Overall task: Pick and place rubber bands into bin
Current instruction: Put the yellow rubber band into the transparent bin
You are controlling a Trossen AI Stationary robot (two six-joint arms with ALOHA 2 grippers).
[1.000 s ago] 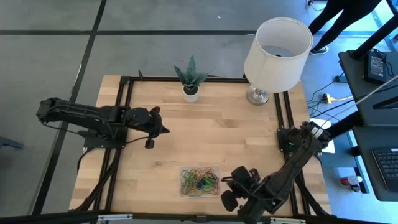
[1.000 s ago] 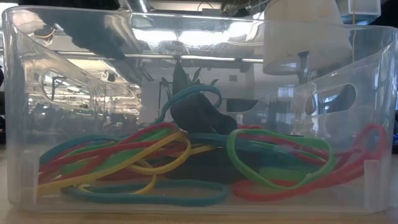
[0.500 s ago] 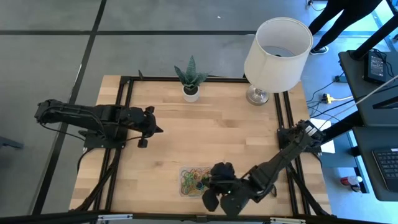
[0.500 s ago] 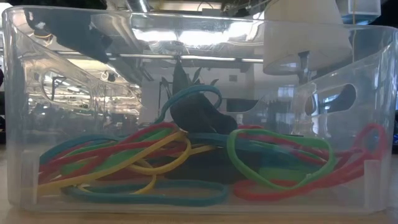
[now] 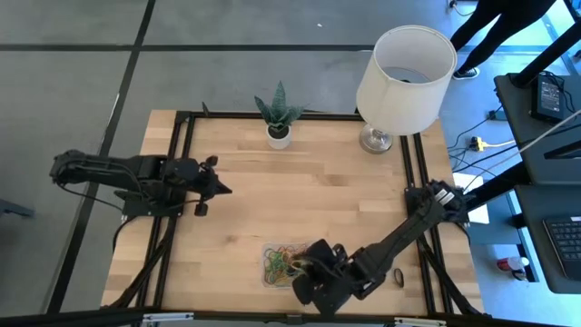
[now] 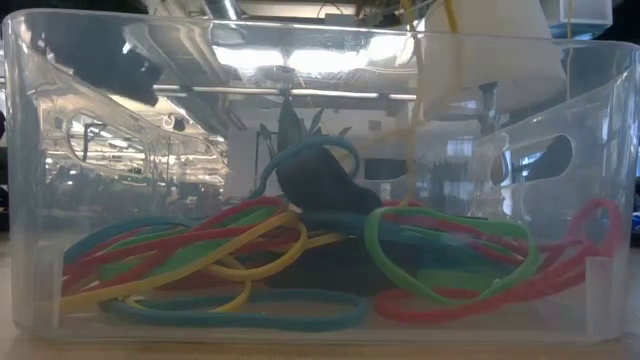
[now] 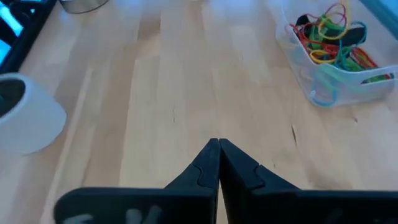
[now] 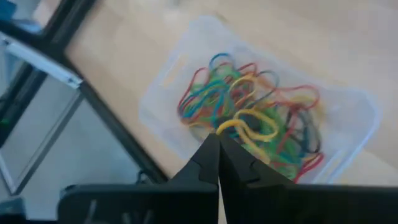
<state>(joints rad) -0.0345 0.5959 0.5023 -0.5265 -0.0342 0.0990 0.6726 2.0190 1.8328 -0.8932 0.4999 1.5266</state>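
The clear bin (image 5: 270, 247) sits near the table's near edge and holds a tangle of coloured rubber bands (image 8: 273, 124), also seen in the low view (image 6: 250, 250). My right gripper (image 5: 304, 266) hovers over the bin's right half, shut on one yellow band. In the low view that band (image 6: 443, 20) shows as a blurred strand coming down into the bin. My left gripper (image 5: 218, 188) waits shut over the table's left side, far from the bin (image 7: 348, 87), touching nothing. My right gripper (image 8: 217, 142) pinches a yellow rubber band (image 8: 226, 126) between its two fingertips, coming from above. The band's loop hangs slack below the fingers over the bands lying in the bin. Whether its lower end rests on them, I cannot tell.
A white lamp (image 5: 404, 73) and a small potted plant (image 5: 279, 136) stand at the table's far edge. A small dark piece (image 5: 398, 277) lies on the table right of the bin. A black chunk (image 6: 315, 180) sits among the bands. A person's legs (image 5: 490, 18) show beyond the table.
My right gripper has moved toward the table's left, from beside the bin's right end to over the bin, carrying the yellow band, which now shows in the low view. My left gripper has drawn back a little toward the table's left edge, still shut.
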